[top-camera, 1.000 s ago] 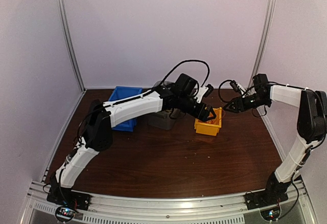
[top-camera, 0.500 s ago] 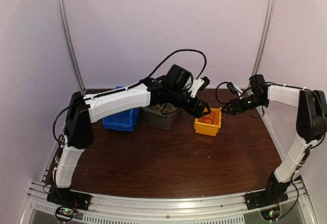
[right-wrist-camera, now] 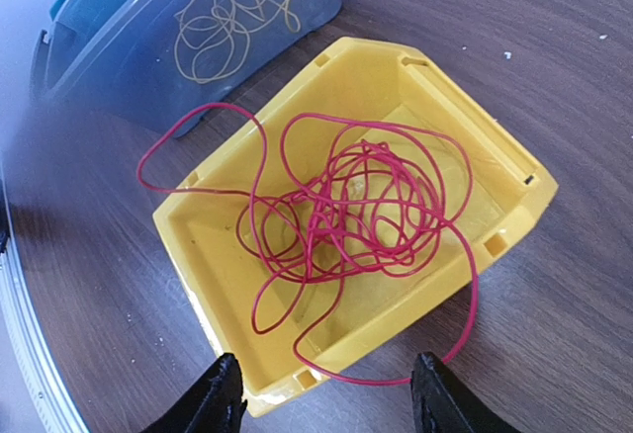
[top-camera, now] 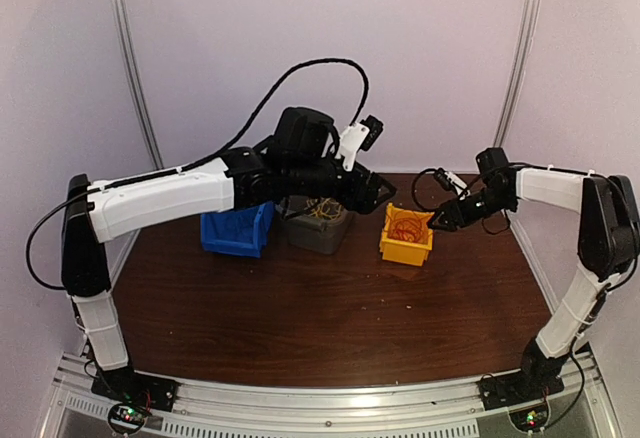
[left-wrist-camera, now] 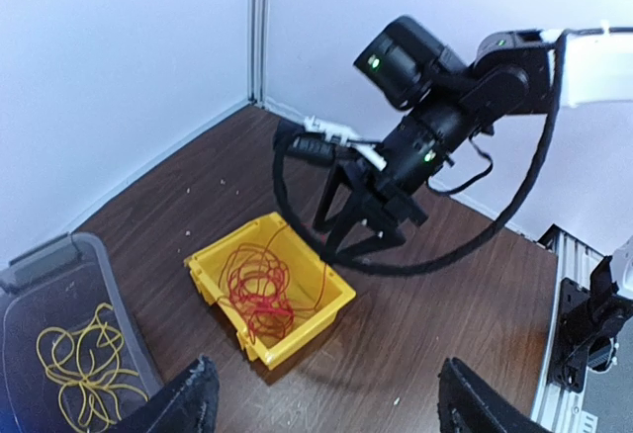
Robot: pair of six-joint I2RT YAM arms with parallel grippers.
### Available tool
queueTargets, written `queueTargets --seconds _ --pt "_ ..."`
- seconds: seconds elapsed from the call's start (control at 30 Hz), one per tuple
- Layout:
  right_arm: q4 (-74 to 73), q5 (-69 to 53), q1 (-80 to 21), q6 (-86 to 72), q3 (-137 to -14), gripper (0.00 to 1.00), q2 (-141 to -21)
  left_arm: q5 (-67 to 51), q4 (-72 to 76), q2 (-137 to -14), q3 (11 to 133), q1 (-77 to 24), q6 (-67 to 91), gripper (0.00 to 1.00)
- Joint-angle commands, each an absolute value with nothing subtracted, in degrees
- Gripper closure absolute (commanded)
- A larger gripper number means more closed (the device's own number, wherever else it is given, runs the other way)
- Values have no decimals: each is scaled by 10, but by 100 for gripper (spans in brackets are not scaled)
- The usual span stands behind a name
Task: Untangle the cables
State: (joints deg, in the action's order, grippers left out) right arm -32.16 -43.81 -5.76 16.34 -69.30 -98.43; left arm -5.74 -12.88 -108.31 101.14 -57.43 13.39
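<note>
— Right gripper point(right-wrist-camera: 331, 398)?
— Jaws apart, empty, hovering above the red cable point(right-wrist-camera: 346, 216) tangled in the yellow bin point(right-wrist-camera: 524, 206), centre frame.
— Left gripper point(left-wrist-camera: 326, 408)?
— Wide apart, holding nothing; yellow cable point(left-wrist-camera: 84, 354) lower left.

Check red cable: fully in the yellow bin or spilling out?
Partly out: most of the red cable sits in the yellow bin; two loops cross its rim.

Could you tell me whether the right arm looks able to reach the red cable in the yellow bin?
Probably yes. The right gripper hangs open close above the yellow bin, the red cable lies loose and uncovered inside, and the left gripper is off to the side.
</note>
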Motion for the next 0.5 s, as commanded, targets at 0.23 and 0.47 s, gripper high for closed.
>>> queueTargets --seconds 0.23,0.47 --pt "-310 -339 -54 113 -705 43 -996 19 -79 -1006 886 -572 158 22" --pt "-347 -387 -55 126 -743 82 -1029 27 -72 -997 860 -572 171 22"
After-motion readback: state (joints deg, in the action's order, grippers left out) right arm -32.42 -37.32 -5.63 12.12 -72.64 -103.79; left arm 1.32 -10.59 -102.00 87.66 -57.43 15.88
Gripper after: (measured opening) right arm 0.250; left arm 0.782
